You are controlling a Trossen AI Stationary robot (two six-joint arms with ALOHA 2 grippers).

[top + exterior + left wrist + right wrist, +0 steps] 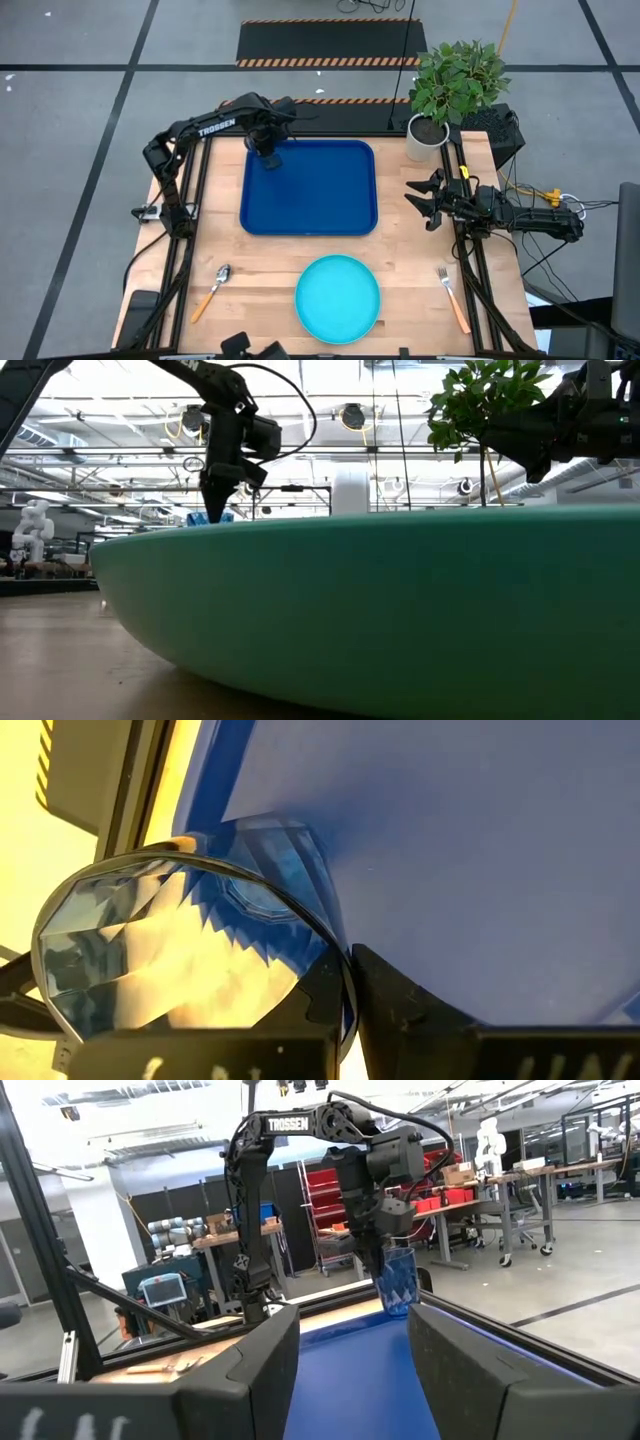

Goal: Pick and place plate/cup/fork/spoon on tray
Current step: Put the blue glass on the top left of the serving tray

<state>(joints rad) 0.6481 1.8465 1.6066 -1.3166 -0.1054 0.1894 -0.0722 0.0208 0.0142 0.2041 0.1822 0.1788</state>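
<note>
The left gripper (pixel 268 150) is clamped on the rim of the small dark translucent blue cup (pixel 271 157), holding it upright at the far left corner of the large dark blue rectangular plastic tray (pixel 330 200); whether the cup's base touches the tray cannot be told; the right gripper (pixel 422 200) waits with fingers spread and empty beside the tray's right edge; the round light cyan plate (pixel 338 298) lies on the wooden table (pixel 260 275) near the tray's front edge; the orange-handled metal spoon (pixel 210 291) lies left of the plate, the orange-handled metal fork (pixel 452 298) right of it.

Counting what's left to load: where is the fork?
High view: the fork lies on the table's right side, right of the plate, off the tray.
</note>
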